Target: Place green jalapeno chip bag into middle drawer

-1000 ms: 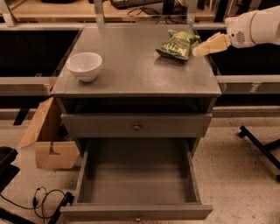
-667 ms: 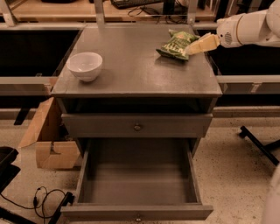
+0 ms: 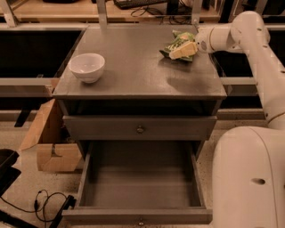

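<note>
Where the green jalapeno chip bag [image 3: 175, 42] lies, the hand [image 3: 183, 50] overlaps it.

place: you're in a lab or workshop
signs: workbench [image 3: 67, 11] with cables [image 3: 147, 10]; cardboard box [image 3: 49, 147] on floor [image 3: 26, 191]
tool [image 3: 183, 50]: at desk's [image 3: 133, 75] far right corner

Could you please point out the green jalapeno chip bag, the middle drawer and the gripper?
green jalapeno chip bag [image 3: 177, 40]: camera view, upper green foil.
middle drawer [image 3: 140, 182]: camera view, bare inside floor.
gripper [image 3: 182, 50]: camera view, tip, over the bag.
</note>
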`<action>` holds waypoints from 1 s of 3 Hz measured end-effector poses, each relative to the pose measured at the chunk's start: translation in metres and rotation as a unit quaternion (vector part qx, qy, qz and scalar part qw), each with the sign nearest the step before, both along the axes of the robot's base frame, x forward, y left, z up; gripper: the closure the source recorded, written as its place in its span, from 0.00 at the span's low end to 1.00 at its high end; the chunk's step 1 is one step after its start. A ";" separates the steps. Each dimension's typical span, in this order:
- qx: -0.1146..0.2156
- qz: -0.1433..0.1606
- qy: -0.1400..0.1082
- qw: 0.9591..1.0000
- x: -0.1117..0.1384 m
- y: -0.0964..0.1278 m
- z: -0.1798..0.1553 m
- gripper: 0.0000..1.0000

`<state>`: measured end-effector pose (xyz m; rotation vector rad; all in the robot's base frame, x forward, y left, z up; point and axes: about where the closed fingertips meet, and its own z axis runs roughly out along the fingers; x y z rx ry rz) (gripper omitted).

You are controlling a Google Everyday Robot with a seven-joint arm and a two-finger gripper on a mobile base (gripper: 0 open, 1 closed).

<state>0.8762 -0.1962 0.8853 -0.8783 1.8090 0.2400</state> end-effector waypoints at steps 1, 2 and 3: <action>-0.007 -0.010 0.010 1.000 0.020 0.008 -0.022 0.17; -0.008 -0.012 0.011 1.000 0.024 0.009 -0.026 0.40; -0.008 -0.012 0.011 1.000 0.024 0.009 -0.026 0.63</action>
